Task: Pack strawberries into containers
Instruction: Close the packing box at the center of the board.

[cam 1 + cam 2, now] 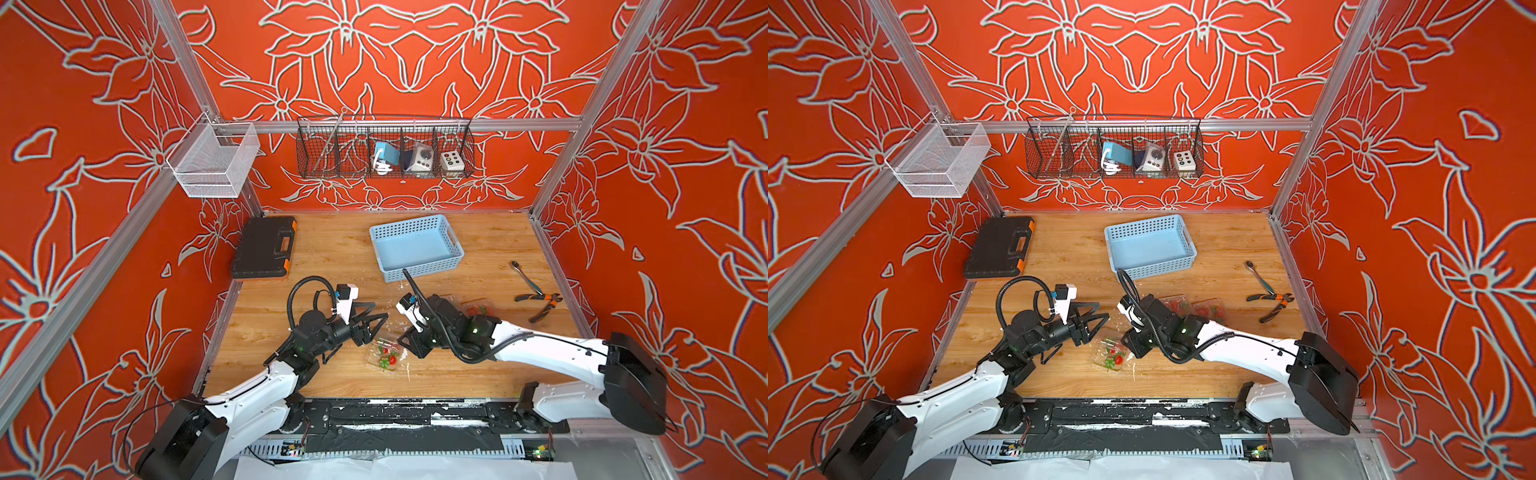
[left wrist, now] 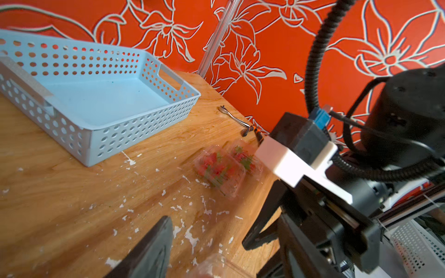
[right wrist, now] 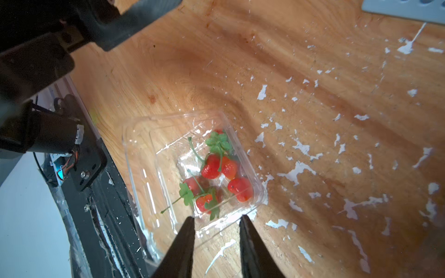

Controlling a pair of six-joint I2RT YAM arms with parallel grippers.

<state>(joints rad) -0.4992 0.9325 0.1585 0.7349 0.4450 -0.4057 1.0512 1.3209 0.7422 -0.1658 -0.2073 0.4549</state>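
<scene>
The right claw (image 3: 216, 217) hovers empty, fingers partly apart. Its tips are at the near rim of an open container (image 3: 144, 168), with the strawberries (image 3: 212, 169) just beyond them. The left claw (image 1: 381, 311) sits opposite, beside the container — its gap cannot be told.

clear container (image 1: 1099, 353) — strawberries (image 1: 1118, 359) inside | blue basket (image 1: 1158, 268) behind, apart

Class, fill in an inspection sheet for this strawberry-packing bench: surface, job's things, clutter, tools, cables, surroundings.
Surface: wooden table, white flecks.
Job's things: open container holding strawberries; two filled containers behind the right arm.
Clutter: empty blue basket, black case, pliers, wrench.
Tools: right tool jaws apart over the open container's edge; left tool beside it, state unclear.
Cables: black hoses looped over both wrists.
Surroundings: red flowered walls, wire rack, mesh basket.
</scene>
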